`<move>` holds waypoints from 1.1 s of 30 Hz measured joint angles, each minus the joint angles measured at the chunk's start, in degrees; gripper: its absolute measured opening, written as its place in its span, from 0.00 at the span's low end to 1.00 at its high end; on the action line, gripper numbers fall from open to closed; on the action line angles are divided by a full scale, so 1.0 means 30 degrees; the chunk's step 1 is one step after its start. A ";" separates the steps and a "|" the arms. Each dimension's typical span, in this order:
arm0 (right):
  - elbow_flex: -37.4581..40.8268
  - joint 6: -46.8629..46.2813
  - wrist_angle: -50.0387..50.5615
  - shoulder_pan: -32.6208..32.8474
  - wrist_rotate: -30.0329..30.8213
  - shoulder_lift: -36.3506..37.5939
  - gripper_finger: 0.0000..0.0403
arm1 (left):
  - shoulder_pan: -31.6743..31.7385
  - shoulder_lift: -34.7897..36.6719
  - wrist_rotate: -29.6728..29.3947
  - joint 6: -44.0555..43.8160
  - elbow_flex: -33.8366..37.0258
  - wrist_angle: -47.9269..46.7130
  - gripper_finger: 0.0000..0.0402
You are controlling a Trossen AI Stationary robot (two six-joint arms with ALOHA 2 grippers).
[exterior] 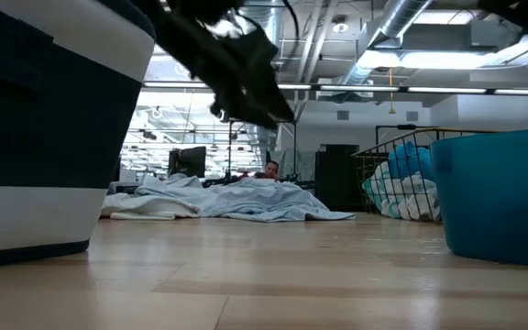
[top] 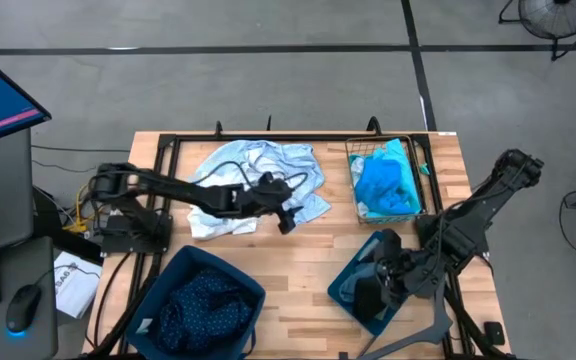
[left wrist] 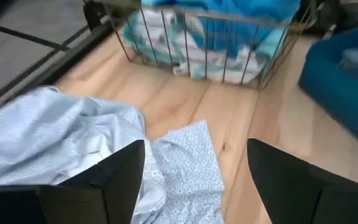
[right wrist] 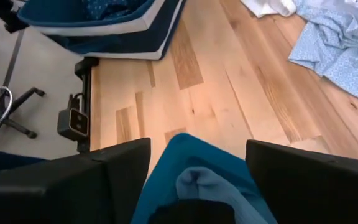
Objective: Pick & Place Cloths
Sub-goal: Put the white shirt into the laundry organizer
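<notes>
Wooden table [top: 303, 255]: pale blue cloths [top: 258, 180] spread mid-far edge; wire basket [top: 386, 180] far-right; one navy and one teal bin [top: 203, 300] along near edge.

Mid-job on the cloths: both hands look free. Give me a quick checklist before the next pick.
1. Left hand open, holding nothing: ok.
2. Pale blue cloth lies under the left hand, reachable: ok.
3. Right hand open over the right bin: ok.
4. Grey-blue cloth dropped clear of the right hand's fingers: cannot tell.
5. Wire basket holds the blue cloths, none spilling: ok.
6. Left bin upright with the dotted navy cloth inside: ok.
</notes>
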State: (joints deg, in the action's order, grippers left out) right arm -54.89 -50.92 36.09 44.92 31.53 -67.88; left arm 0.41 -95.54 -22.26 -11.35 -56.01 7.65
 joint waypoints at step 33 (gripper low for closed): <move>0.0000 -0.0341 -0.0567 -0.0353 0.2840 -0.0005 0.65 | 0.0419 -0.0336 0.2246 -0.4850 -0.0051 0.0362 0.00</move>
State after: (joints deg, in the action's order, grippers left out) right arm -54.89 -51.94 34.39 43.86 40.05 -67.90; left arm 1.67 -96.55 -15.52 -25.91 -56.16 8.73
